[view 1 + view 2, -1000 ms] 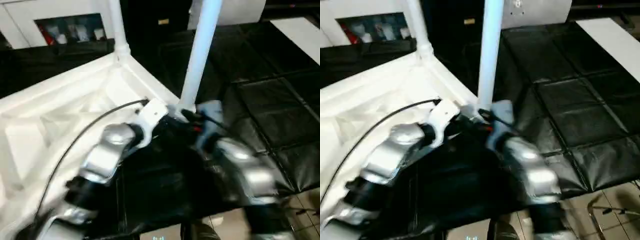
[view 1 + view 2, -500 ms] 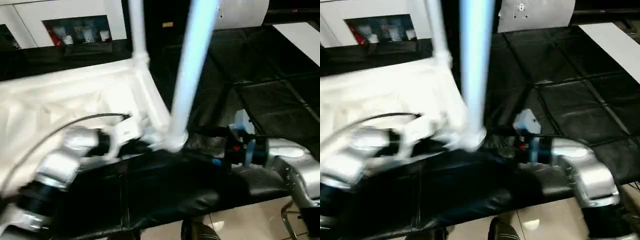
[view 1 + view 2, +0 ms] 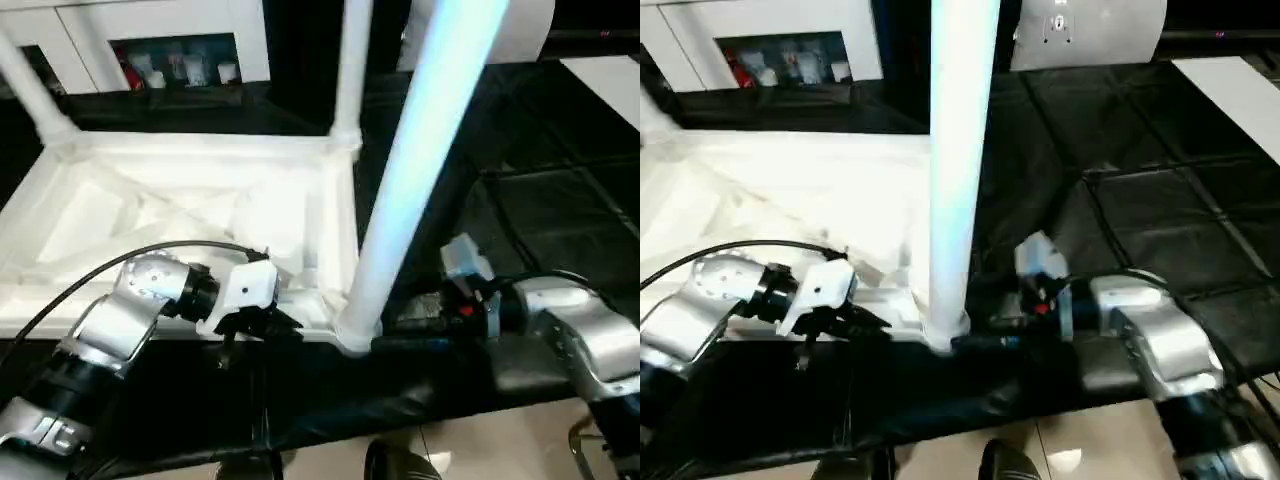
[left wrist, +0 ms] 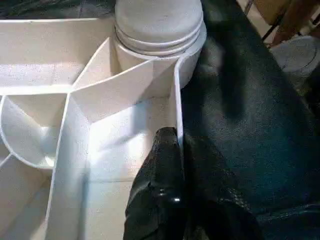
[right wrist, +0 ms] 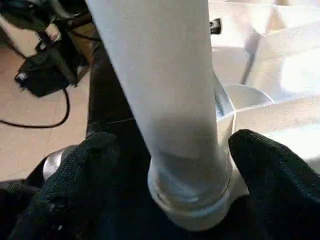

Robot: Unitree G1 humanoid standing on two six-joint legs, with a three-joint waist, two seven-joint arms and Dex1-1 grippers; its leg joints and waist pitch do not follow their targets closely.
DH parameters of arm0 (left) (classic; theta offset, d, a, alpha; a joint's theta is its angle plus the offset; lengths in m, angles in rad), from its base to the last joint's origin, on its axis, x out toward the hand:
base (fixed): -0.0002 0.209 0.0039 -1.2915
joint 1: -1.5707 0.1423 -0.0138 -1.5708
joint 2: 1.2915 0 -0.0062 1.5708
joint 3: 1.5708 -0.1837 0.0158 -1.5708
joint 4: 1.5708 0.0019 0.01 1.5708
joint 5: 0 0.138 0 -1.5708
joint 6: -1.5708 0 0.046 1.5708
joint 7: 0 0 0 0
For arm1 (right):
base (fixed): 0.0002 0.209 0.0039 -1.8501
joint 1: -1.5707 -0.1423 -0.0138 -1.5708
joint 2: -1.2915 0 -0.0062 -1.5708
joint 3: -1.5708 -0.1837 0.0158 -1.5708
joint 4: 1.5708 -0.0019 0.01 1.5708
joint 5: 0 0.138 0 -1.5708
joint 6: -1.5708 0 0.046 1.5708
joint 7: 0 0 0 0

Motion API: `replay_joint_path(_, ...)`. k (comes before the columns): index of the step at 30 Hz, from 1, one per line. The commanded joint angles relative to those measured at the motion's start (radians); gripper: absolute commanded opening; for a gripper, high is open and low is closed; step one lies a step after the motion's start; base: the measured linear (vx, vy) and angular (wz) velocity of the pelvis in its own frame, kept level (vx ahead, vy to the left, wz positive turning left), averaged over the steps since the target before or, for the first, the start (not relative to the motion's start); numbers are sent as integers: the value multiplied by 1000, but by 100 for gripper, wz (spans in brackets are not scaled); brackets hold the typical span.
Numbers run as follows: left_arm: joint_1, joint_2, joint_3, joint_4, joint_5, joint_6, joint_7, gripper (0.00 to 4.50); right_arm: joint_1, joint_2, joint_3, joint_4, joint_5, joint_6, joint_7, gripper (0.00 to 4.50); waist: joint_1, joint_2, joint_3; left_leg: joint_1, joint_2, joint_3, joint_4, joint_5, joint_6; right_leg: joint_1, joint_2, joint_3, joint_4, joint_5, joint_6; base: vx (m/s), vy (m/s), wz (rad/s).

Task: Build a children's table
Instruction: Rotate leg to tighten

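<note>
Leg point(image 3: 420, 170) top beyond frame edge

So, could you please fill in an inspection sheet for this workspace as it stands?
Surface: black-covered work table, padded, seamed.
Job's things: children's table upside down; three legs upright in corner sockets, nearest leg at the near corner.
Clutter: flat white panel at the far right edge.
Grippers: left gripper shut on the tabletop's rim; right gripper open, fingers either side of the nearest leg's base.
Cables: black cable over the left forearm.
Surroundings: white cabinet, tiled floor.
</note>
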Motion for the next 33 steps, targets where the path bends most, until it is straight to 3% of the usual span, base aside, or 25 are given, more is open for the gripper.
replay_joint_path(1, -16, -11, -47, -23, -19, -39, -57, 0, -23, 4, 20, 25, -16, -25, 32, 357, -8, -7, -80, 34, 63, -24, -72, -180, 69, 50, -71, 46, -59, -230, -254, 0, 0, 0)
replay_joint_path(7, -16, -16, -59, -32, -22, -46, -68, 0, -54, 20, 43, 79, -18, -48, 64, 314, -4, -10, -81, 30, 62, -23, -68, -161, 86, 53, -72, 46, -56, -211, -262, 0, 0, 0)
replay_joint_path(17, -18, -20, -57, -24, -23, -49, -78, 0, -60, 30, 66, 92, -3, -42, 109, 230, -4, -7, -79, 31, 63, -23, -70, -167, 82, 51, -70, 45, -57, -222, -260, 0, 0, 0)
replay_joint_path(22, -8, -23, -38, -24, -28, -22, -48, 0, -33, 25, 55, 58, 8, -18, 94, 217, -4, -4, -77, 34, 64, -24, -73, -187, 71, 50, -70, 46, -61, -243, -255, 0, 0, 0)
replay_joint_path(25, 24, -54, -11, -73, -20, 79, 67, 0, 14, 78, 6, -5, 31, 63, -58, 213, -4, -5, -77, 32, 65, -25, -74, -181, 67, 51, -70, 48, -58, -219, -261, 0, 0, 0)
replay_joint_path(27, 29, -72, 0, -85, -13, 115, 115, 0, 31, 102, -5, -20, 29, 79, -116, 213, -6, -6, -74, 31, 62, -26, -76, -202, 63, 50, -70, 46, -64, -260, -253, 0, 0, 0)
replay_joint_path(28, 31, -91, 12, -92, -10, 147, 158, 0, 46, 124, -11, -30, 15, 78, -169, 213, -13, -6, -66, 32, 61, -28, -80, -245, 41, 45, -72, 48, -75, -347, -229, 0, 0, 0)
replay_joint_path(30, 31, -135, 35, -106, -11, 197, 235, 0, 70, 169, -20, -43, -8, 74, -259, 213, -18, -8, -67, 30, 59, -33, -82, -268, 24, 49, -76, 46, -79, -415, -201, 0, 0, 0)
replay_joint_path(33, 27, -180, 50, -120, 0, 244, 310, 0, 84, 226, -29, -46, -37, 76, -362, 212, -31, -10, -63, 29, 58, -37, -87, -289, 4, 44, -75, 45, -84, -452, -178, 0, 0, 0)
